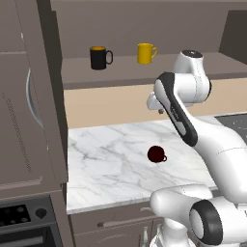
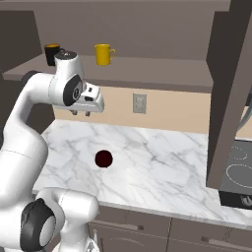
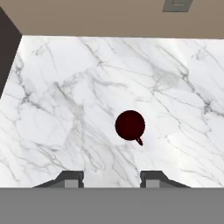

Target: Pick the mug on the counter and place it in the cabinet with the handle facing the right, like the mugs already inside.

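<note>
The maroon mug (image 1: 156, 154) stands upright near the middle of the white marble bench (image 1: 106, 164), alone on the slab and well apart from the wall behind it. Its small loop handle (image 1: 164, 158) points toward the right and a little toward the bench's front edge in the left base view; in the hand view the mug (image 3: 130, 125) is seen from above as a dark round shape with the handle (image 3: 139, 141) sticking out at its lower right. The pincer (image 2: 81, 112) hangs high above the bench, pointing straight down, with nothing between its fingers; in the hand view the two fingertips (image 3: 70, 179) are spread wide apart, and the mug lies ahead of them, untouched. Up on the shelf board of the grey-brown cabinet (image 1: 120, 72) stand a black mug (image 1: 100, 58) with an orange inside and, to its right and apart from it, a yellow mug (image 1: 145, 53), both with handles turned to the right. A grey wall outlet (image 2: 140, 103) sits in the beige wall behind the bench.
</note>
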Controlling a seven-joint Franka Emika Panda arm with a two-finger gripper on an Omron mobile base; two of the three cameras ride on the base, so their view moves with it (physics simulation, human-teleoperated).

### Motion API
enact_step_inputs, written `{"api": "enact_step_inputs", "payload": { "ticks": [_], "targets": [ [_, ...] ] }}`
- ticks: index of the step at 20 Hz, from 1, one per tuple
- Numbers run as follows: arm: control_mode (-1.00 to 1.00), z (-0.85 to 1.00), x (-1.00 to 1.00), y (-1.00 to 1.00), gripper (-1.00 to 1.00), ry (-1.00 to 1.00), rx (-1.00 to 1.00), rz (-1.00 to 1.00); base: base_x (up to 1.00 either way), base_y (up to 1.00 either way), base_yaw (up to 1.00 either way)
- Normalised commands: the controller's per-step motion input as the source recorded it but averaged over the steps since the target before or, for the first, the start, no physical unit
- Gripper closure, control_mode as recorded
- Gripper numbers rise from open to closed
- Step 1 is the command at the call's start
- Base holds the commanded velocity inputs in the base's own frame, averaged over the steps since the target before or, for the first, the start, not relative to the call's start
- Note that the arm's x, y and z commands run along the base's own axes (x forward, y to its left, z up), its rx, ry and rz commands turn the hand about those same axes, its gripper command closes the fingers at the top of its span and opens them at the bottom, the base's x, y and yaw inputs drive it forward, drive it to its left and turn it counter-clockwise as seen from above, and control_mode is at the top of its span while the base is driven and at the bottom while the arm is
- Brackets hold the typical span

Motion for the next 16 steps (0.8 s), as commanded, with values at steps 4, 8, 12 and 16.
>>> {"api": "enact_step_inputs", "payload": {
  "ticks": [4, 8, 12, 16],
  "targets": [
    [-1.00, 0.00, -0.07, 0.00, -1.00, 0.00, 0.00, 0.00, 0.00, 0.00, 0.00],
    [-1.00, 0.00, -0.31, 0.00, -1.00, 0.00, 0.00, 0.00, 0.00, 0.00, 0.00],
    [-1.00, -0.06, -0.36, 0.00, -1.00, -0.01, 0.00, 0.00, 0.00, 0.00, 0.00],
    [-1.00, -0.17, -0.31, -0.07, -1.00, -0.01, 0.00, 0.00, 0.00, 0.00, 0.00]
  ]
}}
